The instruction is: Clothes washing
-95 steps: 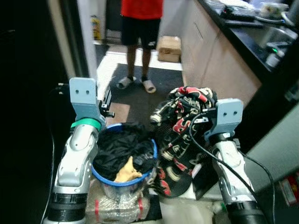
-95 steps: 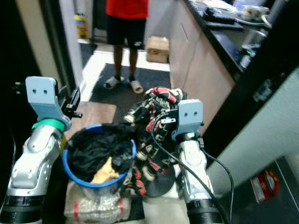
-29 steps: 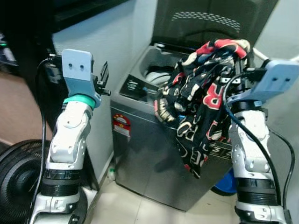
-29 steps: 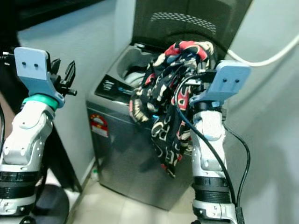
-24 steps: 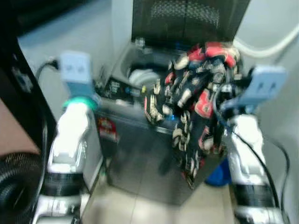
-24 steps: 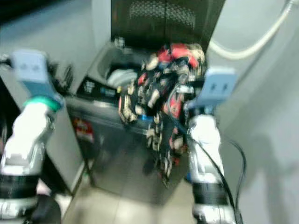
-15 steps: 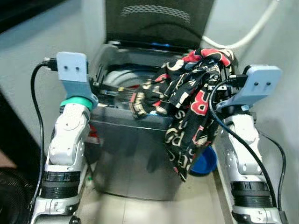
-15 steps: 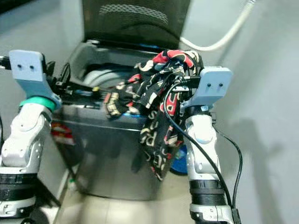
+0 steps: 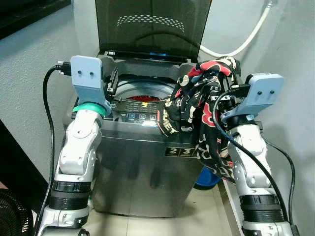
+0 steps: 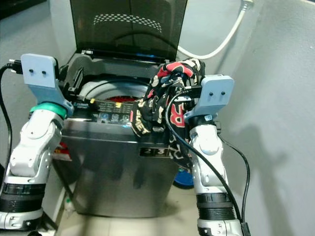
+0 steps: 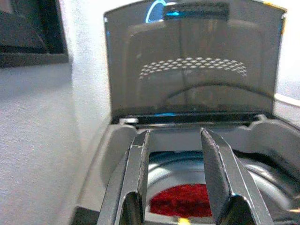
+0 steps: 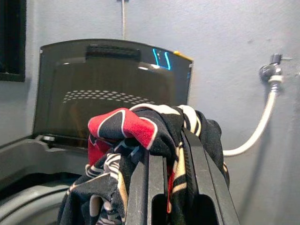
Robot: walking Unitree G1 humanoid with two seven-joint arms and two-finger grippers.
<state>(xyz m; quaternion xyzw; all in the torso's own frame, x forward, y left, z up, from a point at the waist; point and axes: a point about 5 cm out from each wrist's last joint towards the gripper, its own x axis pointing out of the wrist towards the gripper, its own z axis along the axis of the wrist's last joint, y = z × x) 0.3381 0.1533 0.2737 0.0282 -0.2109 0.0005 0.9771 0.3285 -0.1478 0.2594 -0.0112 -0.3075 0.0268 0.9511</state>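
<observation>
Right jaws' garment point(image 9: 199, 105) (washer point(image 9: 142, 162) rim).

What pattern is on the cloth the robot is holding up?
The garment is black with red and cream lettering-like shapes, clearest in the left eye view.

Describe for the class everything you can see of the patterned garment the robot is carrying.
The patterned garment is soft, crumpled fabric in black, red and cream with large printed shapes. It is bunched over the right end effector, whose fingers are closed on it, and hangs in a long drape beside the right arm. It is held above the front right corner of the washing machine, whose lid stands open.
</observation>
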